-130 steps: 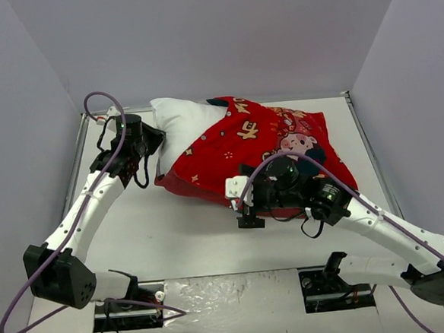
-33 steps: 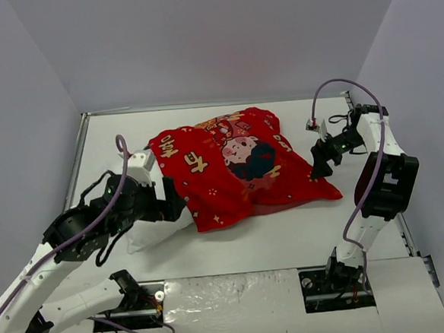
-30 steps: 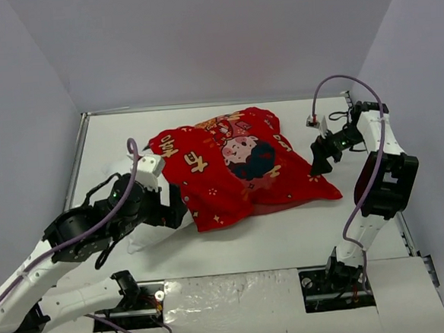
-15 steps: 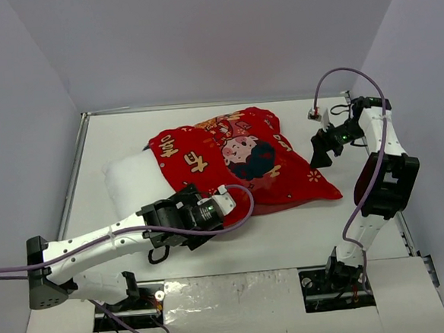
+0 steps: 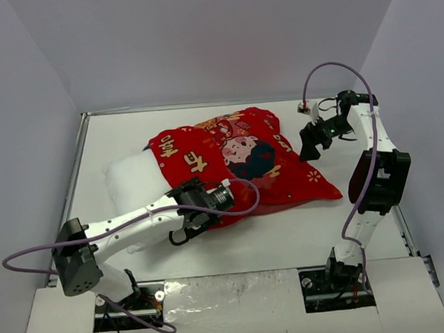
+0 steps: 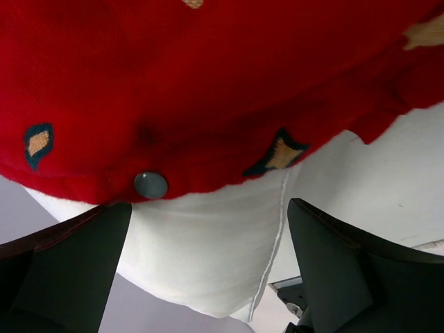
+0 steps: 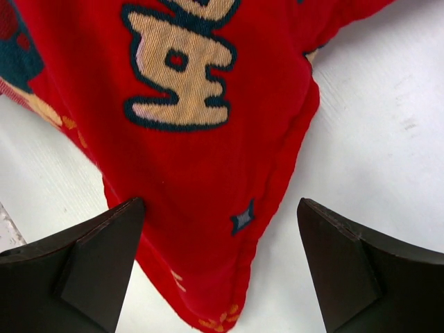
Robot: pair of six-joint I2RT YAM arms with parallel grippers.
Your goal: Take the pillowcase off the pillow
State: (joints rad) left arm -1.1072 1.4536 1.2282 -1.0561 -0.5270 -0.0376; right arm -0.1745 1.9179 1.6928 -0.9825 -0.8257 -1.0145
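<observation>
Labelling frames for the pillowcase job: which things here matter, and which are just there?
Part of the job: pillowcase, pillow, left hand, right hand, both open.
Just there: table, purple cables.

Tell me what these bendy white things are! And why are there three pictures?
They are two robot arms, bolted at the near edge of a white table. Each ends in a two-finger claw called a gripper. The big picture comes from a camera above and behind the arms. The other two come from small cameras on the wrists, so the dark shapes in their bottom corners are each gripper's own fingers. On the table lies a white pillow, partly inside a red pillowcase with cartoon pictures. The left gripper is open at the pillowcase's near edge, where the pillow peeks out. The right gripper is open over a pointed corner of the pillowcase. Neither holds anything.
</observation>
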